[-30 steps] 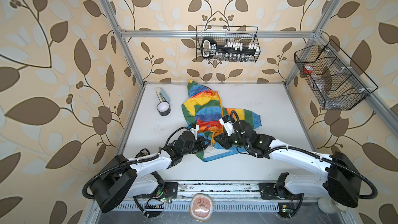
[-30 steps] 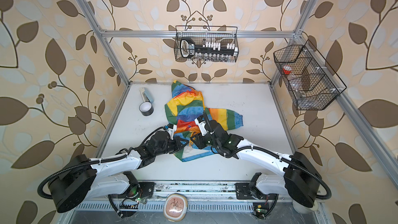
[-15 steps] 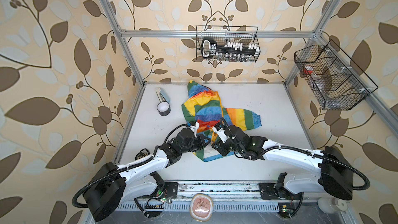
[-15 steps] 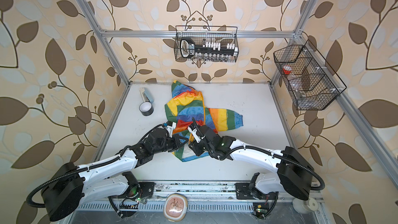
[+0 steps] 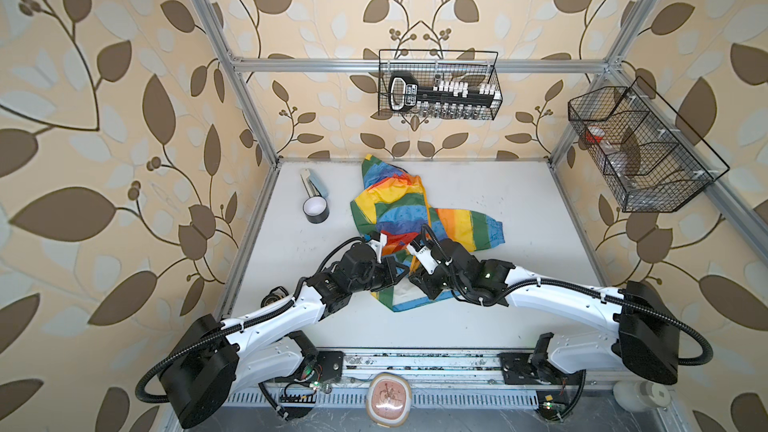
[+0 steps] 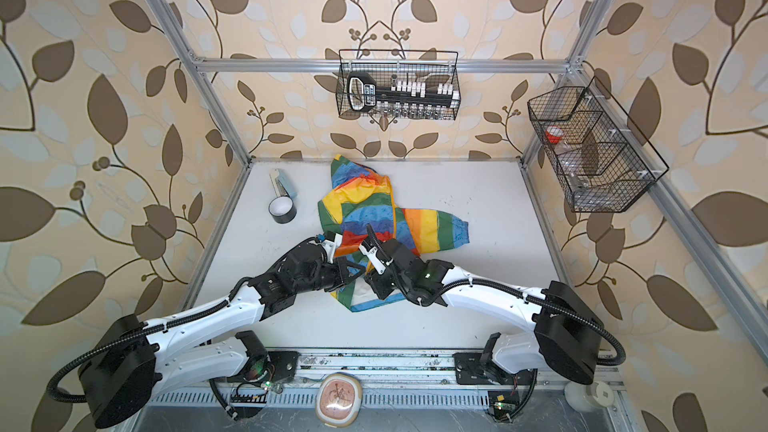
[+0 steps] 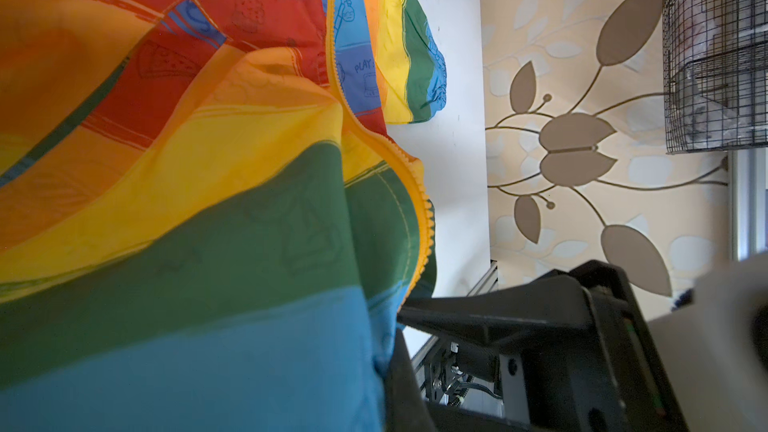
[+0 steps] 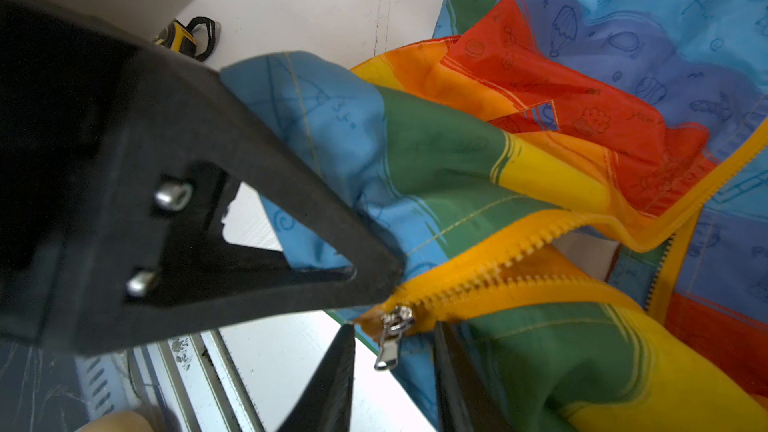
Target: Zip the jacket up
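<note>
jacket (image 5: 398, 218) — rainbow blocks, orange zipper (image 8: 519, 252), brown-leaf walls (image 5: 124, 118)

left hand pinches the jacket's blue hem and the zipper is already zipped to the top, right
No. The left hand does pinch the blue hem of the jacket, but the zipper is open: in the right wrist view its silver slider sits at the bottom end, with the orange teeth apart.
</note>
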Robot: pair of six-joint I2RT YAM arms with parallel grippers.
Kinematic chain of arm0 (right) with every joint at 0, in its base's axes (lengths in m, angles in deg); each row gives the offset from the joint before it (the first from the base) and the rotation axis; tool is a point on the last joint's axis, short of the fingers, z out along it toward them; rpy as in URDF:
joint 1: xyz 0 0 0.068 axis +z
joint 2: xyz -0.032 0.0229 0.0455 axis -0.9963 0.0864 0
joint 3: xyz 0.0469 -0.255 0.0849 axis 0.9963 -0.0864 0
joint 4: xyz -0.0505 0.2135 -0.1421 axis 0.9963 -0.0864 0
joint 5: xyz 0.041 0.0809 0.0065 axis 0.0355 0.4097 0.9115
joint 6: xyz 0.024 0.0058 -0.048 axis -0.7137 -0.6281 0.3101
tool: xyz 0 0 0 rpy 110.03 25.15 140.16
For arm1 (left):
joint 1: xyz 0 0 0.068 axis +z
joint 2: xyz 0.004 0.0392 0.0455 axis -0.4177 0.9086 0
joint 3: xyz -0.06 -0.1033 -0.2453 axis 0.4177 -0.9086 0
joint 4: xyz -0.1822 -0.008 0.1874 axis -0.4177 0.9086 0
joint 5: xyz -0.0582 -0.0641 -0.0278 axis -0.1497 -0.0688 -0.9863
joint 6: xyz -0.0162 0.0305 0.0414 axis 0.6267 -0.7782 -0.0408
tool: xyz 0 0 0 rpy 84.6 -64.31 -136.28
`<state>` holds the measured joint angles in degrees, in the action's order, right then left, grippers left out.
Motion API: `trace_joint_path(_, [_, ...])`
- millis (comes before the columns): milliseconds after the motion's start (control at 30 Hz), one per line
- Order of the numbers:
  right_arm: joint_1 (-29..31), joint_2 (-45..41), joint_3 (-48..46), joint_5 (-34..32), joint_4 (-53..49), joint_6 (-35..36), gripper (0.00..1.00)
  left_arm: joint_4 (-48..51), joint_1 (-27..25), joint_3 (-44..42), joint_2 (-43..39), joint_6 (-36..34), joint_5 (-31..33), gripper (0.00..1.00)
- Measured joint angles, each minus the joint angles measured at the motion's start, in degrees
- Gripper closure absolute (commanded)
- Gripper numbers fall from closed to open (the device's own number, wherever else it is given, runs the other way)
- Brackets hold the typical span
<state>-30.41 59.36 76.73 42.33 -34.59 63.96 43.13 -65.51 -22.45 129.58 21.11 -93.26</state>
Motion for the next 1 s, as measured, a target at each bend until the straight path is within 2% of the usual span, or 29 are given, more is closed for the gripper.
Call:
trace_joint_path(200, [0.0, 0.09, 0.0, 0.0, -0.13, 0.26, 0.65, 0.52, 0.0, 0.02, -0.15, -0.17, 0.0, 1.0])
trace_joint_path(567, [0.17, 0.07, -0.09, 0.2, -0.11, 0.5, 0.71, 0.55, 0.0, 0.02, -0.15, -0.22, -0.2, 1.0])
trace_joint_path(733, [0.48, 0.07, -0.15, 0.28, -0.11, 0.85, 0.68, 0.55, 0.0, 0.02, -0.15, -0.22, -0.24, 1.0])
trace_joint_path(1000, [0.52, 0.07, -0.63, 0.59, -0.02, 0.94, 0.71, 0.61, 0.0, 0.02, -0.68, -0.22, -0.31, 1.0])
